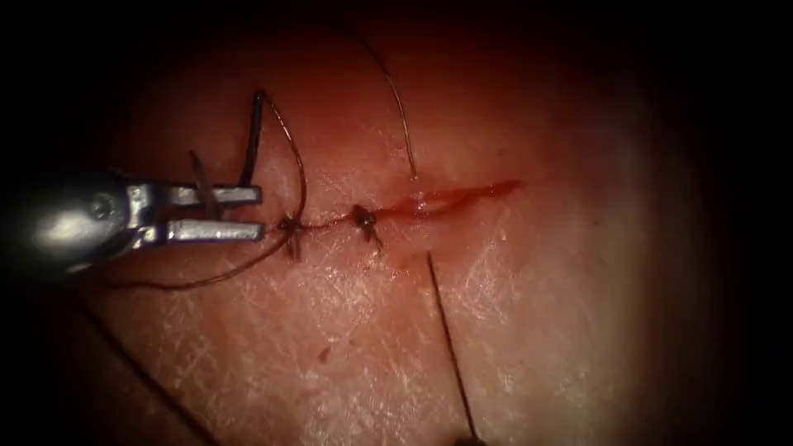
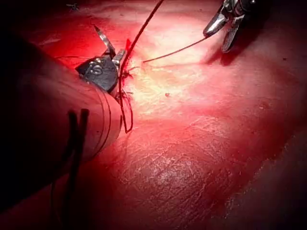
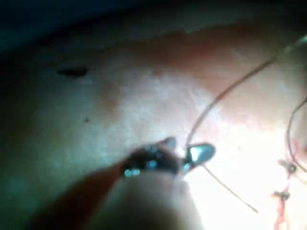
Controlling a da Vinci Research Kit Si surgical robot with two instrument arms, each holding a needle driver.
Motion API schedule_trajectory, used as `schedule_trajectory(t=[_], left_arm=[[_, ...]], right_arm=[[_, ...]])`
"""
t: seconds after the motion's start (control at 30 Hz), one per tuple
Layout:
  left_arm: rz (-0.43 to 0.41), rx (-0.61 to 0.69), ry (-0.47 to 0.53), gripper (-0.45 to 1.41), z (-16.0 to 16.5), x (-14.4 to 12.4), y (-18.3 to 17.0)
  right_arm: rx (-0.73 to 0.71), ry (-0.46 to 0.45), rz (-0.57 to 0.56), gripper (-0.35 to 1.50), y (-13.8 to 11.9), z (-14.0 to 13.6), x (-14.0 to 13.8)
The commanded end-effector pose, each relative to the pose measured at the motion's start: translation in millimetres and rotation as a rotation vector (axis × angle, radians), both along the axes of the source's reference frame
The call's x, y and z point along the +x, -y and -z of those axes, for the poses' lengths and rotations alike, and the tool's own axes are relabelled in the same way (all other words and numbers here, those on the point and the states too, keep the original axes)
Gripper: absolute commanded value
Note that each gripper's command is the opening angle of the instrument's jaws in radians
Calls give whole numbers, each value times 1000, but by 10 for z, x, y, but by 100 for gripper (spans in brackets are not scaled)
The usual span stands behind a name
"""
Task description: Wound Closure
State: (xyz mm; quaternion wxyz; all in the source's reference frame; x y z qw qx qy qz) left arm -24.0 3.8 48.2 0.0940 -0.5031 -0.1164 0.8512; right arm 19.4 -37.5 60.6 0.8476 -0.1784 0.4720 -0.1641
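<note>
Our left tool point(image 1: 216, 213) holds its jaws slightly open around the needle point(image 1: 203, 183), at the cut's point(image 1: 446, 198) left end. Our right tool point(image 2: 225, 29), jaws parted, touches the thread point(image 1: 401, 116). We fear the needle slips out, since nothing clamps it.

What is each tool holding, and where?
Left tool: the dark curved steel needle lies at its tip, about mid-curve, out of the tissue; grip cannot be told. Right tool: thin dark thread reaches its tip; same doubt.
</note>
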Motion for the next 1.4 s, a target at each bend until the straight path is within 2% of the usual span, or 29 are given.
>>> schedule_trajectory(t=[0.03, 0.17, 0.3, 0.33, 0.4, 0.43, 0.6, 0.73, 0.97, 1.0, 1.03, 1.07, 1.1, 1.13, 1.4], left_arm=[[-1, 0, 0, -45, -7, -5, 2], [0, 0, 0, -45, -7, -5, 2], [2, -3, -2, -45, -10, -8, 3], [1, -4, -5, -45, -12, -10, 4], [-3, -5, -6, -45, -13, -11, 6], [-5, -4, -8, -45, -13, -10, 6], [-6, -4, -8, -45, -14, -10, 5], [-6, -3, -6, -45, -14, -11, 6], [-7, -3, -6, -45, -14, -10, 6], [-7, -3, -6, -45, -14, -10, 6], [-7, -3, -6, -45, -14, -10, 6], [-7, -3, -6, -45, -14, -10, 6], [-7, -3, -6, -45, -14, -10, 6], [-7, -2, -6, -45, -13, -10, 6], [-7, -2, -6, -45, -13, -10, 6]], right_arm=[[14, 2, -27, 133, -5, -8, -19], [48, 9, -96, 133, -28, -19, -64], [40, 38, -148, 131, -50, -38, -71], [37, 45, -169, 131, -62, -50, -61], [30, 26, -181, 133, -69, -60, -49], [25, 12, -193, 134, -72, -72, -34], [-22, -20, -163, 133, -56, -97, 4], [-39, -29, -152, 121, -50, -98, 31], [-114, -73, -164, 123, -73, -87, 76], [-122, -74, -161, 117, -73, -87, 77], [-120, -64, -149, 94, -73, -88, 78], [-119, -47, -128, 33, -72, -88, 76], [-117, -36, -116, -17, -71, -89, 74], [-110, -27, -106, -35, -71, -88, 70], [-87, 7, -68, -35, -60, -81, 51]])
